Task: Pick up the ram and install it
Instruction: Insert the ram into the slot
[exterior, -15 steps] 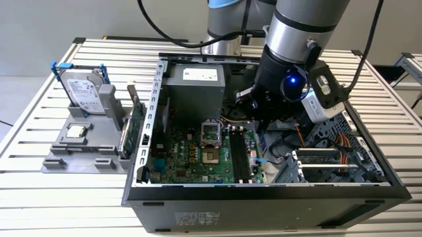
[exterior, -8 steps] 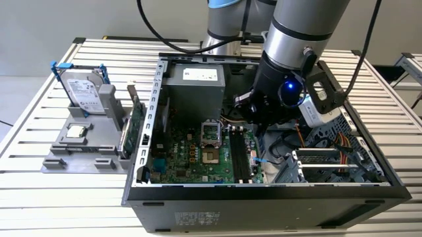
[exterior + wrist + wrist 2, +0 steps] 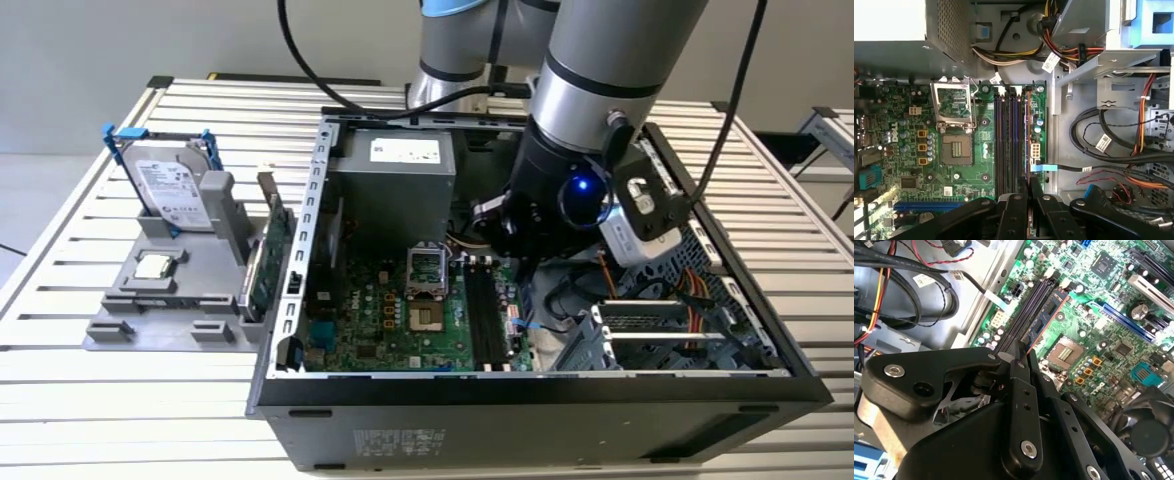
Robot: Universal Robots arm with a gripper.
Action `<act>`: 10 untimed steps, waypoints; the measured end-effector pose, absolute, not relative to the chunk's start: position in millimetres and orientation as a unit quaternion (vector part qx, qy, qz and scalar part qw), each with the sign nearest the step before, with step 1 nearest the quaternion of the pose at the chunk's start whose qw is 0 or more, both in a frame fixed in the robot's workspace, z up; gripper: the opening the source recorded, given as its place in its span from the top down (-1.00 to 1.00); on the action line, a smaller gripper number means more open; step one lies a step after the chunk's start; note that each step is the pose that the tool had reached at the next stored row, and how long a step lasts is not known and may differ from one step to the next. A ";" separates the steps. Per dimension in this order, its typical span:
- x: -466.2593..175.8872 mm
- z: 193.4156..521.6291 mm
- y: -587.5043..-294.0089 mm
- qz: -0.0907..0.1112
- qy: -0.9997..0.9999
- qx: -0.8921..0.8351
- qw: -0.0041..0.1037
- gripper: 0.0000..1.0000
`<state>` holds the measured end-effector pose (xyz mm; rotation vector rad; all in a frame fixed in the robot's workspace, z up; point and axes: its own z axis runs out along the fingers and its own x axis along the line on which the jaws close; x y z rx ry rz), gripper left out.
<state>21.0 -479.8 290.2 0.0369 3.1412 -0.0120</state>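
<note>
The ram [image 3: 1047,319] is a thin dark-blue stick with an orange edge. It stands on edge over the outermost of the black memory slots [image 3: 1006,140] on the green motherboard [image 3: 979,165]. In the first wrist view the ram [image 3: 1027,135] shows edge-on as a thin line. My gripper [image 3: 1016,359] is shut on the ram's middle, its black fingers [image 3: 1036,200] close together around it. In the exterior view the arm's wrist [image 3: 567,195] reaches down into the open computer case [image 3: 534,385], above the memory slots [image 3: 483,315].
A bundle of cables [image 3: 1114,145] and a drive cage [image 3: 667,330] lie right beside the slots. The empty CPU socket [image 3: 954,125] and the power supply [image 3: 400,160] sit on the other side. Outside the case, a grey fixture [image 3: 160,320] holds a silver hard drive [image 3: 174,190] and a green card [image 3: 274,255].
</note>
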 end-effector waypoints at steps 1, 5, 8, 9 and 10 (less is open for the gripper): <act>21.0 288.7 -479.8 -0.004 1.000 0.012 0.000 1.00; 21.0 283.9 -479.8 -0.004 1.000 0.012 0.000 1.00; 21.0 280.9 -479.8 -0.004 1.000 0.012 0.000 1.00; 21.0 279.9 -479.8 -0.004 1.000 0.012 0.000 1.00; 21.1 279.2 -479.8 -0.004 1.000 0.012 0.000 1.00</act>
